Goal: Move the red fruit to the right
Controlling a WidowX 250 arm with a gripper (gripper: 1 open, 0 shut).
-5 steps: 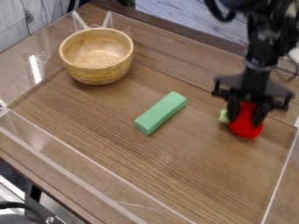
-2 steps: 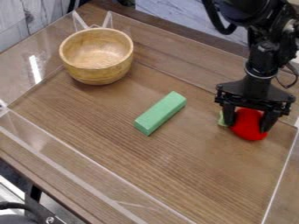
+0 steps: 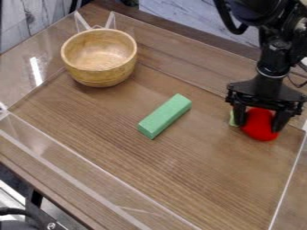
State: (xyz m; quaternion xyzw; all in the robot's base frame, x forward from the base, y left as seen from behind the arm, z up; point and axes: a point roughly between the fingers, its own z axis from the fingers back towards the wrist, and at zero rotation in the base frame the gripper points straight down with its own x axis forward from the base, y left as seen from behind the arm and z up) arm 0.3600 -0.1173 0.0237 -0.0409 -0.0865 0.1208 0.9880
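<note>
Only one view here, looking down at a wooden table (image 3: 144,171) with clear walls around it. At the far right, near the right wall, sits the red fruit (image 3: 260,127), down on the table top, with a bit of green cap showing on its left side. Right over it hangs the black gripper (image 3: 261,114), pointing almost straight down from a dark arm (image 3: 278,45) coming in from the top right corner. Jaws spread wide, one finger (image 3: 239,111) on the left of the fruit and one on the right, standing around the fruit and not squeezing it. Hard to tell whether the fingers touch the fruit or just stand close beside it. In the middle of the table lies a light-green block (image 3: 164,116), long and flat, turned on a slant, well apart from the fruit. At the far left, near the back, stands a round wooden bowl (image 3: 100,57), much bigger than the fruit and far from it.
</note>
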